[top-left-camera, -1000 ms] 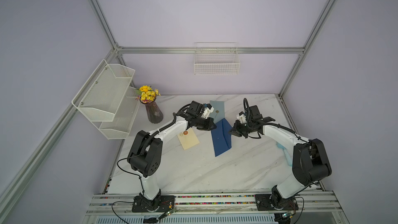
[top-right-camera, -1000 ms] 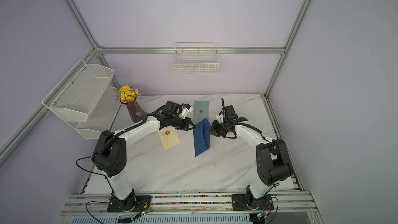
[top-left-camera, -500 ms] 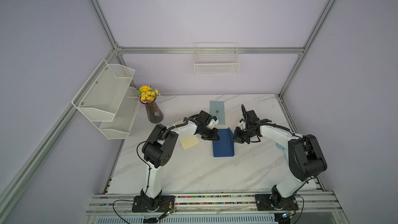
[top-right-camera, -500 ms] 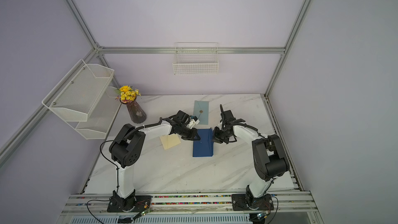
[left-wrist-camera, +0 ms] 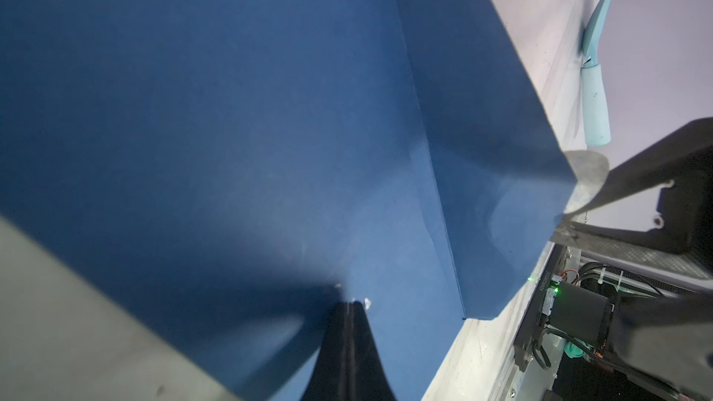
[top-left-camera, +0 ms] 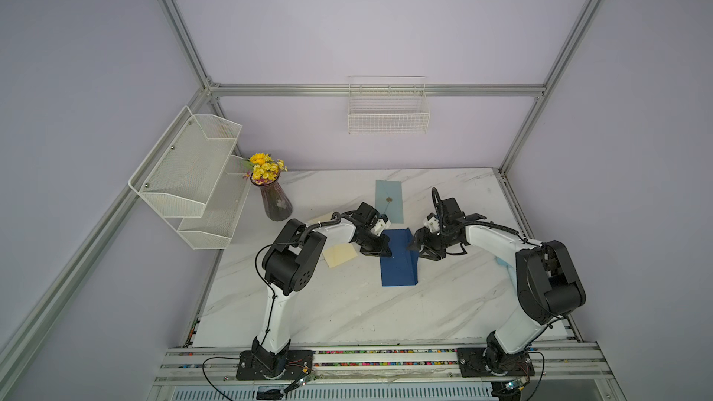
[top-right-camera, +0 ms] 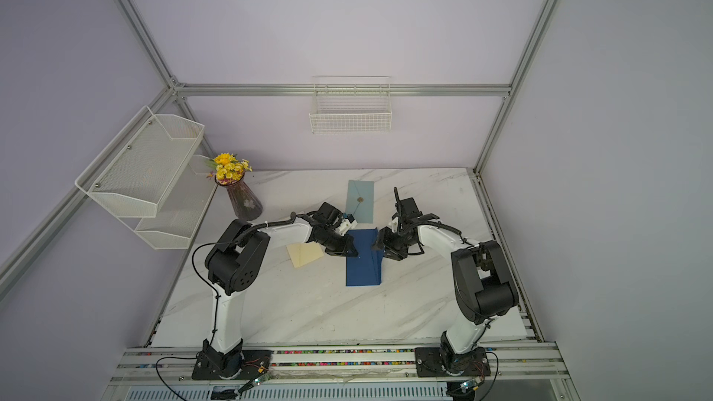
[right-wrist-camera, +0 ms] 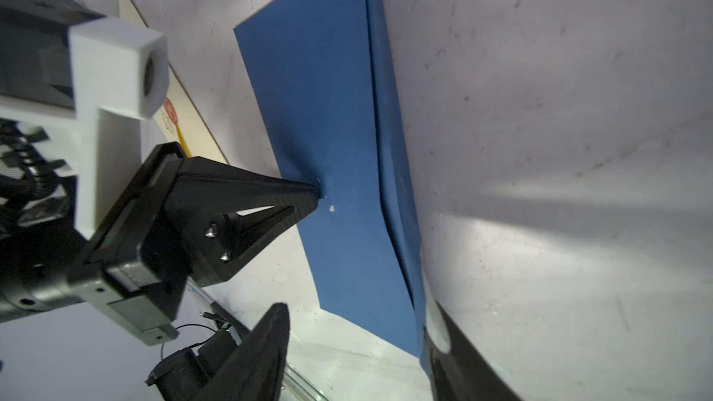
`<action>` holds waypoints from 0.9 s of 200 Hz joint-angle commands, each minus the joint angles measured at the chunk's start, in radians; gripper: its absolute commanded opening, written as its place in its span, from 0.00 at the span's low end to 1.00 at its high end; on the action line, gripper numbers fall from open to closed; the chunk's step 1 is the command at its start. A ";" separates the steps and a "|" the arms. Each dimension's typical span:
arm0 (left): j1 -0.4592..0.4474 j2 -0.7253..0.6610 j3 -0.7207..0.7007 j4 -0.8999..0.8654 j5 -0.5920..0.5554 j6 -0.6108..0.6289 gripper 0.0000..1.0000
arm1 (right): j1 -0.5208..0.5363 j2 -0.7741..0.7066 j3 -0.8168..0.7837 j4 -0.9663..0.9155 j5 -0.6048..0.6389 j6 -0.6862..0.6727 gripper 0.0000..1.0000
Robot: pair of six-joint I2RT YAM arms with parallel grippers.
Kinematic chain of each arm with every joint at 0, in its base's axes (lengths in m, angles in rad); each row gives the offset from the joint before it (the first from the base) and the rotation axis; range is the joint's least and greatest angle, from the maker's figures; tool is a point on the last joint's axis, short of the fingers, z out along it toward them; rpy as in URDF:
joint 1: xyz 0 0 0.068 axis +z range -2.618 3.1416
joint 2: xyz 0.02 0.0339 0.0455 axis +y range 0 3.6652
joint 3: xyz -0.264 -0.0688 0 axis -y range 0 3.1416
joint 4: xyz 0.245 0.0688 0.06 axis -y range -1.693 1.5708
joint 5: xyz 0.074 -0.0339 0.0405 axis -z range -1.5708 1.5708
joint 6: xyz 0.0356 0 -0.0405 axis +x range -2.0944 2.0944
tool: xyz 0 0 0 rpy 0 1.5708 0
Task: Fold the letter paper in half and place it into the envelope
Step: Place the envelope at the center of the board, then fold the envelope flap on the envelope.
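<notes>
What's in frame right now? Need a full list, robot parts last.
blue envelope: 1, dark blue, flap partly raised, mid-table between the grippers
teal envelope: 1, pale teal, flat at the back of the table, behind the blue envelope
cream envelope: 1, cream with a red seal, beside the blue envelope on the left arm's side
vase: 1, dark glass with yellow flowers, back-left table corner
hand tool: 1, pale blue, right table edge
mesh shelf: 1, white, two tiers, left wall
wire basket: 1, white, back wall
table: 1, white marble
left gripper: 1, black, shut, tips pressing on the blue envelope
right gripper: 1, black, open, at the blue envelope's opposite edge
</notes>
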 commanded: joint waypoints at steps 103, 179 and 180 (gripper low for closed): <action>0.004 0.019 0.029 -0.058 0.013 0.068 0.00 | 0.006 0.107 -0.034 0.334 -0.190 0.160 0.68; 0.006 0.026 0.025 -0.065 0.016 0.074 0.00 | 0.016 0.195 -0.015 0.302 -0.121 0.142 0.67; 0.007 0.025 0.025 -0.065 0.015 0.074 0.00 | 0.016 0.195 -0.015 0.299 -0.118 0.140 0.66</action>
